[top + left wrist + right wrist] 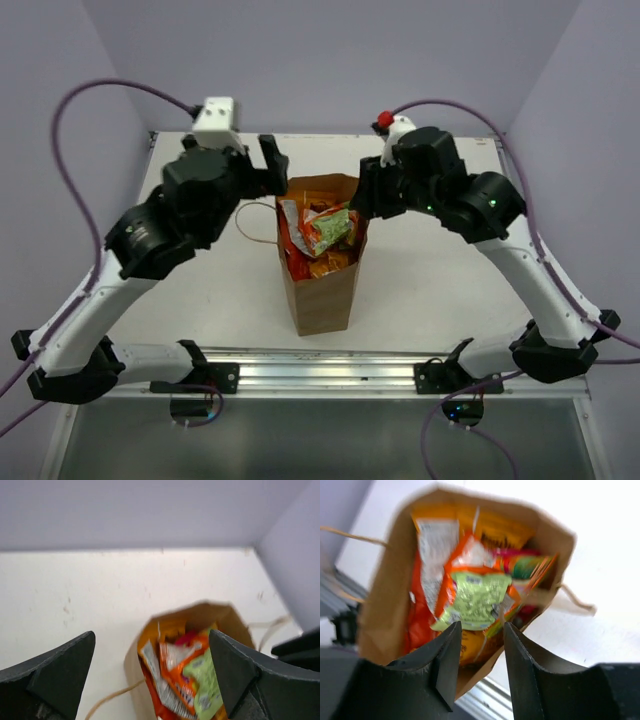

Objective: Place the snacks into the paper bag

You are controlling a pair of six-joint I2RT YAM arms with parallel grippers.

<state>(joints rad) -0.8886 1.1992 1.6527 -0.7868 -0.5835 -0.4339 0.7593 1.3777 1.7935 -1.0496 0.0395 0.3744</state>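
— The white desk [450, 270] is being framed by lilac walls, and the paper bag [325, 295] is being shown standing upright near the desk's middle, between the two arms.

— Where are the snacks being carried?

— The snacks [322, 235] are being carried inside the bag, packed up to its mouth, with a green packet [477, 600] lying uppermost. The filling is being judged nearly or wholly done.

— And the pincers?

— The left pincer [152, 640] is being held spread wide beside the bag's far-left rim, with nothing between its fingers. The right pincer [481, 630] is being held only narrowly parted over the right rim. As far as can be judged, nothing is being pinched.

— What is being risked?

— The bag is tall, narrow and probably top-heavy. If its rim were brushed while an arm is being drawn away, the bag could be tipped and packets spilled. The loop handle [255, 225] lying at the left side could also be snagged.
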